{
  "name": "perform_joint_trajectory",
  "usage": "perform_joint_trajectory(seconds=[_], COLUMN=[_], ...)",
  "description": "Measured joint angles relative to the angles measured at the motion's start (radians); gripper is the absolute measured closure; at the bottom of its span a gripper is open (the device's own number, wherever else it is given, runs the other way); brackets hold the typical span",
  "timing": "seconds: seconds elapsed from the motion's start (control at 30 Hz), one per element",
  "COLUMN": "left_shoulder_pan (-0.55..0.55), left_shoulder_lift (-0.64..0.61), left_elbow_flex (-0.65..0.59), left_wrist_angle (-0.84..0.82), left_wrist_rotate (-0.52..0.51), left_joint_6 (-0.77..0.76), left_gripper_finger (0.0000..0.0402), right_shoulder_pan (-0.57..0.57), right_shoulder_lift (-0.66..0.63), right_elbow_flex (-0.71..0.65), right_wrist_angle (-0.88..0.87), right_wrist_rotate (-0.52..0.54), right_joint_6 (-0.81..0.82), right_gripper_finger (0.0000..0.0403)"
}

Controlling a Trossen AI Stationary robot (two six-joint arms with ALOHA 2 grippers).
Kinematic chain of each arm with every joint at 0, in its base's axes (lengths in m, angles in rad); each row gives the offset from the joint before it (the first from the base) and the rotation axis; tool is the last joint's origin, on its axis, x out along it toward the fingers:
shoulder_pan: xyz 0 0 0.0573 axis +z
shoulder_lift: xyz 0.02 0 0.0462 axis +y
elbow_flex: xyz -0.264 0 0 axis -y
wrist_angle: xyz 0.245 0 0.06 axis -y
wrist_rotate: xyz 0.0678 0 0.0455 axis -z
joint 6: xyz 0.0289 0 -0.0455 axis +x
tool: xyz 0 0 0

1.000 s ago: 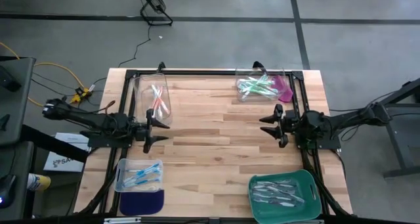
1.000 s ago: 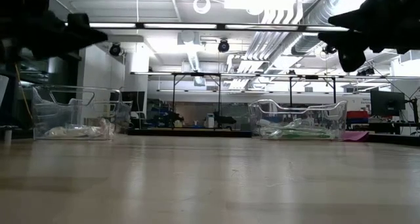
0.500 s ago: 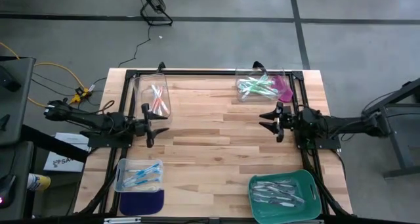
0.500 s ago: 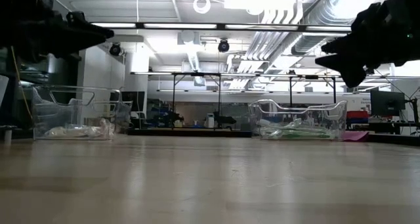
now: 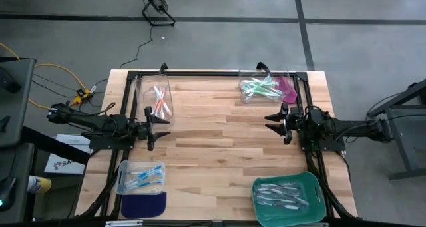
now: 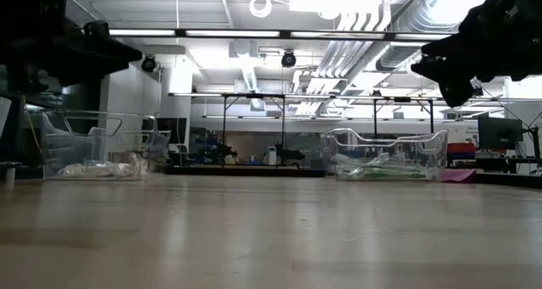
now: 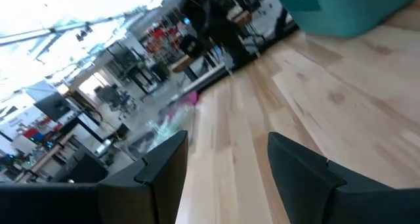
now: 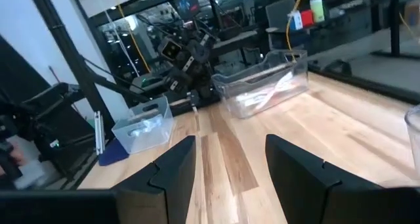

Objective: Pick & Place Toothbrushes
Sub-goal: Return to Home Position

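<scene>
The left fingers [image 7: 164, 178] are held apart, empty, near the worktop's [image 5: 219, 140] left edge; the right fingers [image 8: 174, 175] likewise near its right edge.

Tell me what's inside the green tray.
The green tray holds a loose pile of pale grey-white toothbrushes. They overlap, so any lying underneath are hidden.

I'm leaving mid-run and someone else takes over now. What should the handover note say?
Left gripper: open, empty, raised above the table at its left side. Right gripper: open, empty, raised at the right side.
Things: pink-orange toothbrushes in the top left bin, green toothbrushes in the top right bin, blue toothbrushes in the bottom left bin, grey-white toothbrushes in the green tray.
Done: no toothbrush lies loose on the table. Left: likely only parking both arms.
</scene>
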Motion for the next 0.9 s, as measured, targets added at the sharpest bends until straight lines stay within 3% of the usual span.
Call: perform_joint_trajectory(seconds=[0.2, 0.9], left_shoulder_pan=[0.000, -0.007], left_shoulder_lift=[0.000, 0.001], left_elbow_flex=[0.000, 0.000], left_wrist_angle=[-0.070, -0.070], left_wrist_rotate=[0.000, -0.003], left_joint_6=[-0.014, 0.026], left_gripper_finger=[0.0199, 0.0199], right_shoulder_pan=[0.000, 0.000], right_shoulder_lift=[0.001, 0.001], right_elbow_flex=[0.000, -0.002], right_wrist_angle=[-0.004, -0.005], right_wrist_rotate=[0.001, 0.001], right_joint_6=[0.009, 0.008], right_gripper_finger=[0.0226, 0.0226])
